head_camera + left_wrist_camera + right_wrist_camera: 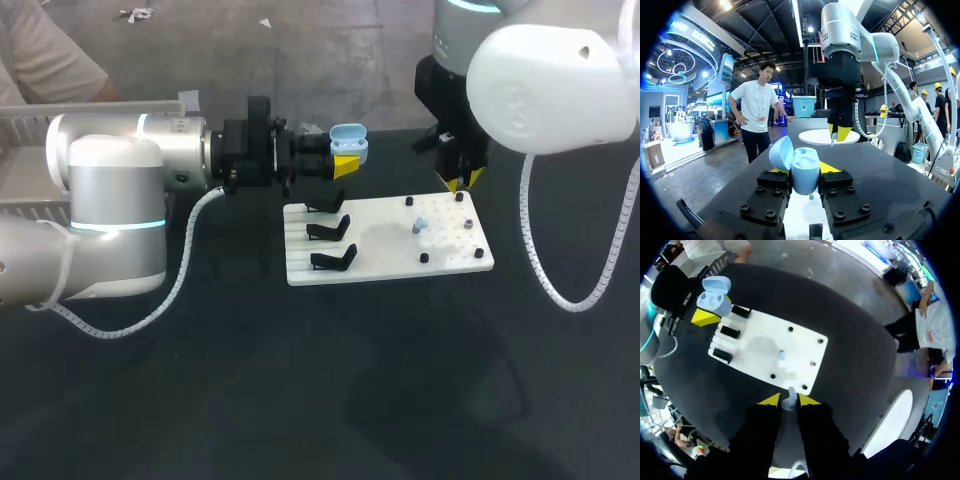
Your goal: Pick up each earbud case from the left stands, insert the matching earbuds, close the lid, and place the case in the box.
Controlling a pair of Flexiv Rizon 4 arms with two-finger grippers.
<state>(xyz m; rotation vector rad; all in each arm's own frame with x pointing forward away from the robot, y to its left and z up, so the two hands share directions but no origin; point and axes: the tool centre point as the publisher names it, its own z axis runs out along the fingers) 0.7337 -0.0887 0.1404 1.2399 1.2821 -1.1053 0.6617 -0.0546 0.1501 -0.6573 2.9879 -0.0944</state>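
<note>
A light blue earbud case (348, 141) with its lid up is held above the table behind the white board (385, 262), and my left gripper (346, 160) is shut on it. From the left wrist the case (805, 170) sits between the yellow tips of that gripper (804, 172), lid (781, 152) tilted back. My right gripper (462, 180) hangs over the board's far right corner, shut on a small pale earbud (790, 399) between the tips of the right gripper (789, 401). Another earbud (420, 225) lies on the board.
Three black stands (328, 231) line the board's left side and stand bare. Small black pegs (424, 258) dot its right half. A pale open container (30, 125) sits at the back left behind my left arm. Dark tabletop (300, 380) stretches in front of the board.
</note>
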